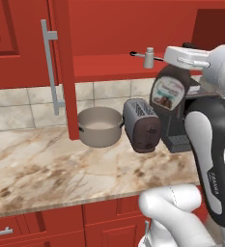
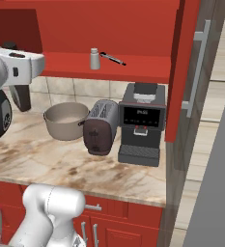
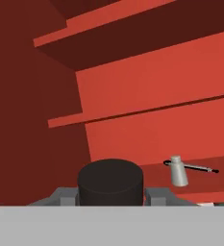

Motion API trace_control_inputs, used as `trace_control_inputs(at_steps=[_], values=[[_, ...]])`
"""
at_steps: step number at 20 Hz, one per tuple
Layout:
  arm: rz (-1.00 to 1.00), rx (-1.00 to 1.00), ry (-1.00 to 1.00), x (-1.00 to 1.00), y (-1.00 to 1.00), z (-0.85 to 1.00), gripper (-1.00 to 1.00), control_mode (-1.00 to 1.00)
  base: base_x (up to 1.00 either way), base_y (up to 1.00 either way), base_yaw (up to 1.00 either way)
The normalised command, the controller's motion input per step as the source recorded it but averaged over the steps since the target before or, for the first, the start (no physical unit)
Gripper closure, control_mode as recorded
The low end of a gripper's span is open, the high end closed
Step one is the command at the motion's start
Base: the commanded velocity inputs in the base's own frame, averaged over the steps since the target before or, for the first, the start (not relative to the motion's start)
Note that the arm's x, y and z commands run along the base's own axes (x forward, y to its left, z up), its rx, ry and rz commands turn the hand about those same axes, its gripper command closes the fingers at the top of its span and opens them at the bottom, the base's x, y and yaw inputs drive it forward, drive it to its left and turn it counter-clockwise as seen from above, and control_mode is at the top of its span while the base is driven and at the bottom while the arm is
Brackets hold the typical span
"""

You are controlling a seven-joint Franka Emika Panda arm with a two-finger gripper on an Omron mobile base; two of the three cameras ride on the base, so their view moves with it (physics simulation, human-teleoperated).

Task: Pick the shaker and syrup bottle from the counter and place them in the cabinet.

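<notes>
We see the syrup bottle (image 1: 169, 92) held up in the air at the open cabinet (image 1: 109, 29), in front of the shelf edge and nearer the robot than the toaster (image 1: 142, 124) and coffee machine (image 2: 140, 123). In the hand view its dark cap (image 3: 110, 181) sits right between the two fingers (image 3: 60, 196), so we read the gripper (image 3: 111, 198) as clenched on the syrup bottle. The shaker (image 1: 148, 58) already stands upright on the cabinet shelf, just beside a thin dark rod (image 2: 113, 59) lying flat there; whether they touch, we cannot tell. So half the task looks done.

Risks from here, as we judge them:
- Bottle body hangs at about shelf-lip level; pushing forward without lift could ram it into the red edge and twist it out of the grip.
- The shaker is near the likely drop spot; a sideways sweep could knock it over or shove it and the rod off the shelf.
- A slip now drops the bottle onto the counter (image 1: 51, 164).
- Open door with its silver bar handle (image 1: 50, 67) stands to the left in the left base view; a wide arm swing could clip it.

Containers: the cabinet shelf holds the shaker and rod. The grey pot (image 1: 100, 126) on the counter looks empty inside, just a pale bottom. Toaster slots are too dark to tell.
</notes>
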Motion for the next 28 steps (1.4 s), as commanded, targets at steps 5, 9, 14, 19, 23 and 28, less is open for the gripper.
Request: trace_control_inputs(at_steps=[5,9,14,19,23,28], values=[[-0.01,0.01,-0.04,0.0,0.0,0.23,1.0,-1.0,0.0,0.0,0.0],[-0.02,0.0,0.0,0.0,0.0,0.28,1.0,-1.0,0.0,0.0,0.0],[-0.04,0.0,0.0,0.0,0.0,0.26,1.0,-1.0,0.0,0.0,0.0],[-0.04,0.0,0.0,0.0,0.0,0.05,1.0,-1.0,0.0,0.0,0.0],[-0.03,0.0,-0.02,0.0,0.0,-0.07,1.0,-1.0,0.0,0.0,0.0],[-0.02,0.0,-0.04,0.0,-0.03,-0.13,1.0,-1.0,0.0,0.0,0.0]])
